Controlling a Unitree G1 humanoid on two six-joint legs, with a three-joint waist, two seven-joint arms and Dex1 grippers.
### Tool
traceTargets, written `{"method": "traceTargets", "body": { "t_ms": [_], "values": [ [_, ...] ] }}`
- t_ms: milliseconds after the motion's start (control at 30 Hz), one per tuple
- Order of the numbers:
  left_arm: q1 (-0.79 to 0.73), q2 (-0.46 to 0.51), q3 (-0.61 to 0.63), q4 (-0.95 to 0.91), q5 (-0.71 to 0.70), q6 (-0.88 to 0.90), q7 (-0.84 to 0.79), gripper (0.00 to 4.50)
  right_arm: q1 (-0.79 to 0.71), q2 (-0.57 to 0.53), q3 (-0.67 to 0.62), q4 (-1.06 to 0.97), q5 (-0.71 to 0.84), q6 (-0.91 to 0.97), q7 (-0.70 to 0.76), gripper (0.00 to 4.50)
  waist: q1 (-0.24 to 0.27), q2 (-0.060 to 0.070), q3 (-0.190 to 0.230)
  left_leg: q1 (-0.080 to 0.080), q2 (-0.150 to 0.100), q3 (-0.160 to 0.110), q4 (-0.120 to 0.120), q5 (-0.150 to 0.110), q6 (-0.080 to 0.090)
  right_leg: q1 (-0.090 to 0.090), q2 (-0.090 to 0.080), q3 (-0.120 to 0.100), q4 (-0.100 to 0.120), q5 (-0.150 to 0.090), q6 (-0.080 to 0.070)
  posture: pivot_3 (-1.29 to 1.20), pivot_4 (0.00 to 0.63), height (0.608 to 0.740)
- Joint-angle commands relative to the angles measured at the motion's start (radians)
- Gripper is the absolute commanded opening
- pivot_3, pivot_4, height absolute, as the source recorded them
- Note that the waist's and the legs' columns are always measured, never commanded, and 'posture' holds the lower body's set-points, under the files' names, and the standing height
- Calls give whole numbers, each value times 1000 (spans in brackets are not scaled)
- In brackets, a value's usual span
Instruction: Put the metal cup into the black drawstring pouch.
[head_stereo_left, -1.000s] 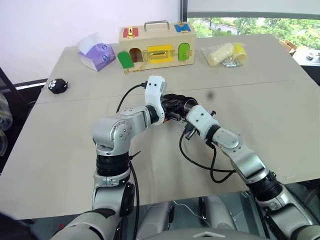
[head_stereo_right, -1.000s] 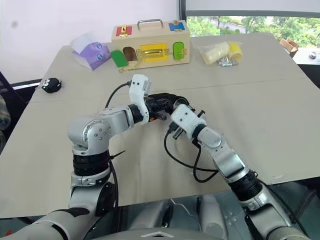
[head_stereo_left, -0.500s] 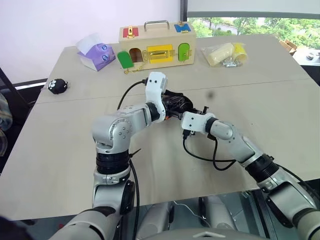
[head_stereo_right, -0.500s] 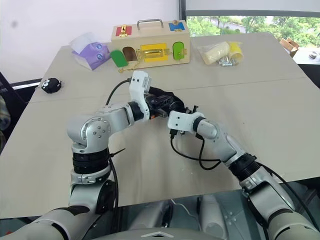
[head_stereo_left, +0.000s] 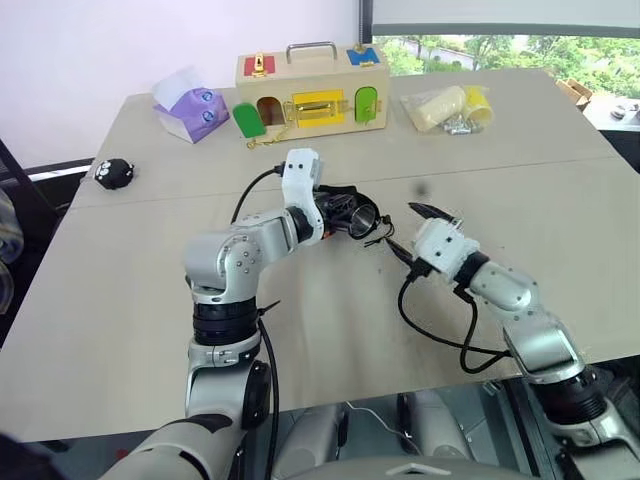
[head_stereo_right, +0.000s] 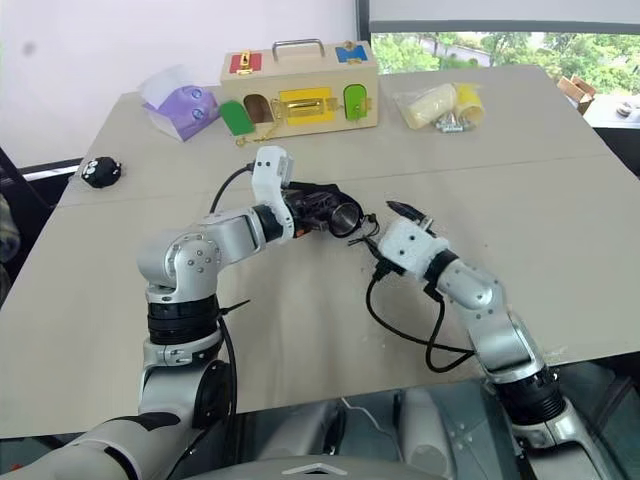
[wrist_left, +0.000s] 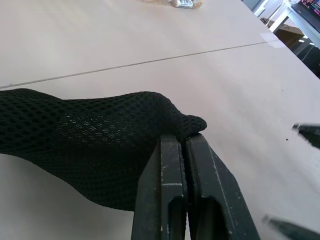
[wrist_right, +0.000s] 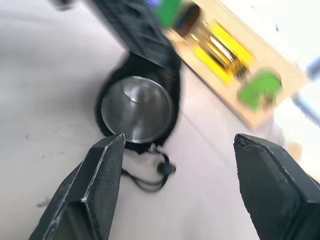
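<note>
Silver arms, white wrist housings, black cables

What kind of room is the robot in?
Probably a lab or practice room: a big plain table holds a wooden latch-and-lock box, a tissue pack and a bag of small parts, beside a window.

Looked for lettering and honestly can't read any. The wooden latch box (head_stereo_left: 312, 90) at the back of the table (head_stereo_left: 560, 230) has coloured doors and a yellow panel but no words or numbers I can make out, and the purple tissue pack (head_stereo_left: 192, 108) shows no readable print either.
</note>
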Motion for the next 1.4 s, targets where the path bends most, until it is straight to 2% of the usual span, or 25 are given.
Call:
{"method": "traceTargets", "body": {
  "t_ms": [33, 167, 267, 433, 533, 633, 767, 833, 1000, 1200, 1333, 1400],
  "values": [
    [-3, 5, 22, -13, -16, -28, -3, 0, -28, 89, -31, 16, 77, 142, -24, 3521, -1, 0, 0, 0, 0, 0, 0, 0, 0, 0, 0, 0, 0, 0, 0, 0, 150, 710],
    [0, 4, 25, -13, -13, -33, 1, 0, -96, 227, -67, 173, 113, 204, -108, 3521, -2, 0, 0, 1, 0, 0, 0, 0, 0, 0, 1, 0, 1, 0, -1, 0, 150, 710],
    [0, -1, 33, -17, -14, -34, 10, 0, -144, 288, -95, 286, 123, 209, -156, 3521, 0, 0, 0, 1, 0, 1, 0, 0, 0, 0, 1, 1, 1, 1, -1, 0, 150, 710],
    [8, 4, 36, -27, -15, -34, 14, 0, -190, 324, -91, 437, 93, 197, -229, 3521, -1, 0, 0, 0, 0, 0, 0, 0, 0, 0, 0, 0, 0, 1, -1, 0, 150, 710],
    [8, 6, 37, -29, -16, -36, 17, 0, -184, 308, -44, 451, 72, 233, -209, 3521, -2, 1, -1, 1, 0, 0, 0, 0, 0, 0, 0, 0, 1, 1, -1, 0, 150, 710],
    [11, 11, 39, -24, -13, -43, 16, 0, -159, 310, -22, 409, 86, 250, -186, 2819, -2, 1, -1, 1, 0, 0, 0, 0, 0, 0, 1, 0, 1, 1, -1, 0, 150, 710],
    [16, 7, 35, -24, -12, -47, 20, 0, -148, 289, -17, 385, 78, 264, -184, 743, -2, 1, -1, 1, 0, 0, 0, 0, 0, 0, 1, 0, 1, 1, -1, 0, 150, 710],
    [15, 7, 35, -22, -12, -49, 21, 0, -148, 266, -16, 376, 67, 271, -185, 83, 0, 1, -1, 1, 0, 0, 0, 0, 0, 0, 0, 0, 1, 1, -1, 0, 150, 710],
    [22, 7, 37, -26, -13, -49, 24, 0, -159, 197, -18, 342, 25, 282, -199, 83, 1, 1, -1, 1, 0, 0, 0, 0, 0, 0, 0, 0, 1, 1, -1, 0, 150, 710],
    [36, -5, 64, -45, -44, -43, 18, 0, -282, 72, -67, 207, -29, 184, -202, 83, -2, 1, 0, 0, -1, 0, 0, 0, 0, 0, 0, 0, 1, 1, -1, 0, 150, 710],
    [30, -26, 98, -52, -106, -41, -6, 0, -332, 49, -82, 165, -25, 172, -188, 83, -7, 1, 0, 0, 1, 0, -1, 0, -1, -3, 1, 1, 1, 1, -1, 0, 150, 710],
    [27, -34, 113, -53, -130, -46, -7, 0, -338, 80, -108, 144, 24, 214, -180, 83, -4, 1, 0, 0, 1, 0, -2, 0, -1, -3, 1, 1, 1, 0, -1, 0, 150, 710]
  ]
}}
